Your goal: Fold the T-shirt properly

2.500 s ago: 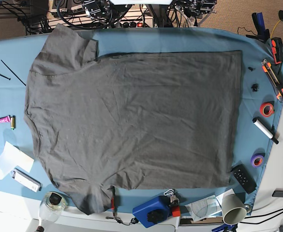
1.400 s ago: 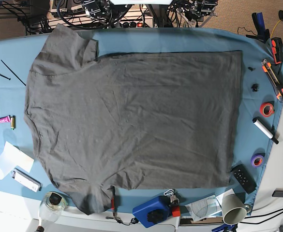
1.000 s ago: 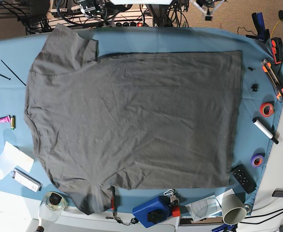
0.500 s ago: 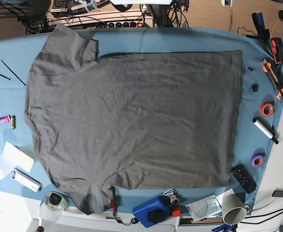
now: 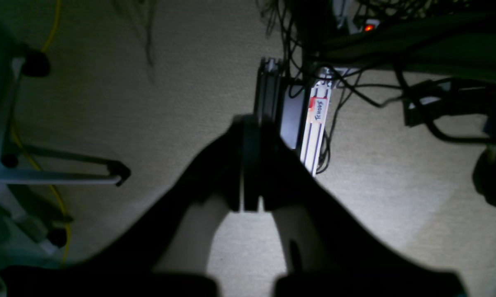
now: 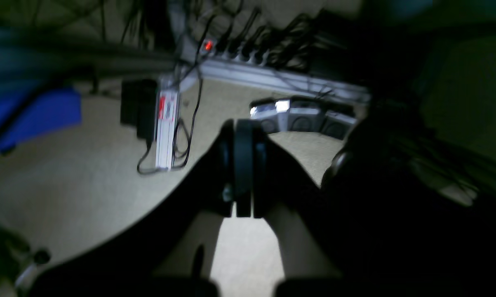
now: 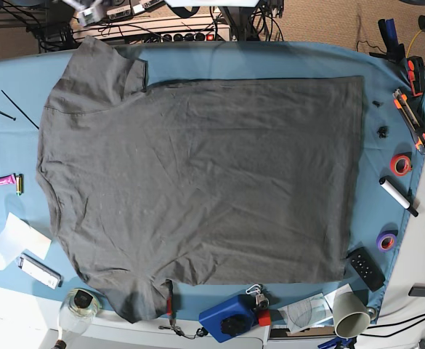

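T-shirt [image 7: 197,182] spread flat on the tablecloth [image 7: 270,62], collar at the left, tape rolls [image 7: 400,164] and marker [image 7: 399,196] right, cup [image 7: 350,314] at near edge

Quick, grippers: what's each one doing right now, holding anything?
Left gripper: closed, holding nothing, over the floor.
Right gripper: closed, holding nothing, over the floor.

From overhead the light is even and bright, throwing barely any shadow across the T-shirt [image 7: 197,182] and the blue surface [image 7: 386,131]. Both wrist views are dim and soft. The left pincer [image 5: 250,165] and right pincer [image 6: 243,165] show as black silhouettes against a pale lit patch of carpet [image 5: 375,198], and the right wrist view is smeared.
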Controlling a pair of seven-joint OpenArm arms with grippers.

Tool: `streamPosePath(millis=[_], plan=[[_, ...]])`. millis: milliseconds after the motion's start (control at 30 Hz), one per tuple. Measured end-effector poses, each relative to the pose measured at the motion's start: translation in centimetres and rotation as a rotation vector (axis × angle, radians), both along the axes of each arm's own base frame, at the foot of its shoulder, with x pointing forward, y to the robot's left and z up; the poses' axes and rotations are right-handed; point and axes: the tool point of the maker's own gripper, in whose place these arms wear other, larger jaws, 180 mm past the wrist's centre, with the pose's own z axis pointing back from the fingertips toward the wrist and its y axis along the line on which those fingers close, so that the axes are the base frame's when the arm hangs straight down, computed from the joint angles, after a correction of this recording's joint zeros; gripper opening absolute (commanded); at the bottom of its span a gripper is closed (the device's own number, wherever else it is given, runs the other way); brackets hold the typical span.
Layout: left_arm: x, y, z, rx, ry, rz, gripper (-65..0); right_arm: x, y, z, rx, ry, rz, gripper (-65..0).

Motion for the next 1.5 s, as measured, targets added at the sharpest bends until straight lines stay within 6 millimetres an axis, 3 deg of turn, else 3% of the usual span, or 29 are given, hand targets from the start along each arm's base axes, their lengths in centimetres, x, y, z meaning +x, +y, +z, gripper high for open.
streamPosePath(millis=[200,400,633,767,900,1167,1200,1300,1433,1500], plan=[[0.7,-0.5,4.2,0.005,-0.069,-0.044,-65.0,2.7,-1.8,4.6,-0.014,-0.058,-0.044,-65.0],[2.9,-1.7,10.1,0.005,-0.176,-0.110,-65.0,5.7,-2.5,8.3,-0.056,-0.164,-0.031,-65.0],[5.9,-3.7,15.5,0.015,-0.094,-0.217,-65.0,6.5,-2.1,9.0,-0.061,-0.181,-0.014,-65.0],[9.2,-4.0,19.4,0.062,-0.132,-0.216,-65.0,7.3,-2.1,9.2,-0.060,-0.209,-0.015,-65.0],[7.8,-2.2,18.4,0.122,-0.047,-0.135,-65.0,7.7,-2.2,9.3,-0.064,-0.221,-0.018,-65.0],[10.3,-2.5,18.9,0.126,-0.130,-0.159,-65.0,7.9,-2.7,9.2,-0.113,-0.239,-0.036,-65.0],[10.9,-2.5,19.0,0.135,-0.151,-0.164,-63.8,8.0,-2.9,9.2,-0.125,-0.240,-0.032,-65.0],[11.2,-2.4,19.1,0.138,-0.161,-0.164,-52.1,7.9,-3.2,9.2,-0.153,-0.238,-0.021,-63.8],[11.6,-2.5,19.3,0.138,-0.182,-0.164,-43.0,7.9,-3.5,9.2,-0.174,-0.236,-0.012,-38.7],[11.7,-2.5,19.4,0.138,-0.192,-0.165,-42.8,7.9,-3.6,9.2,-0.183,-0.234,-0.015,-35.4]])
